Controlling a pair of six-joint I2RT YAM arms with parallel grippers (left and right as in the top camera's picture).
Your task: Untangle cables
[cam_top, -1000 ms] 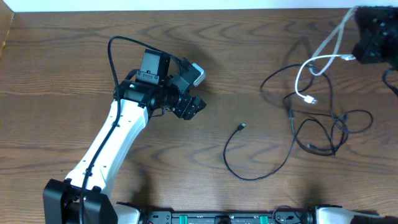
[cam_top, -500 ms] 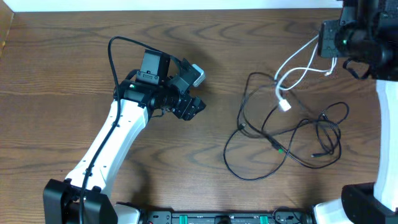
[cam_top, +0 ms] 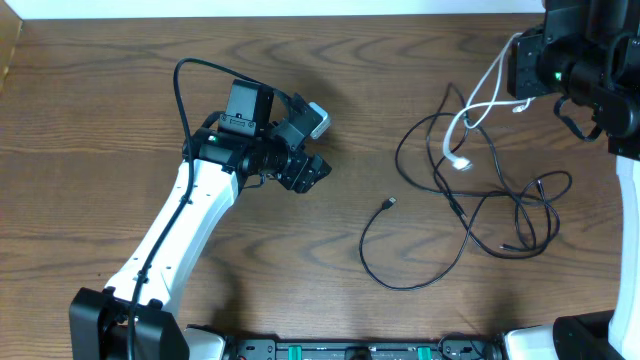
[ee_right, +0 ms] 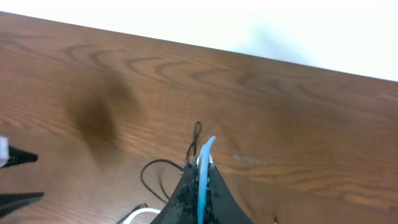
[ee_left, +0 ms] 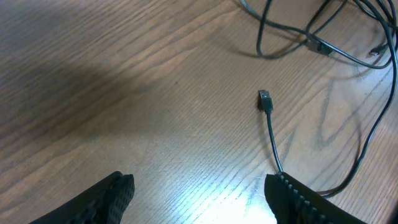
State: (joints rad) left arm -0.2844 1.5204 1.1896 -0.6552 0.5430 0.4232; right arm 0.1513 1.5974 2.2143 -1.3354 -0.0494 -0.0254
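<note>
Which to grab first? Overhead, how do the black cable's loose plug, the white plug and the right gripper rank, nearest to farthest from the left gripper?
From the left gripper:
1. Small black plug, in the middle.
2. White plug, right of centre.
3. Right gripper, far right corner.

no legible text, no labels, brands, numbers or signs readable in any view

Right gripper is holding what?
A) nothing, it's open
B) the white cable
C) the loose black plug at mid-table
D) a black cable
B: the white cable runs up into the right gripper, which is shut on it.
</note>
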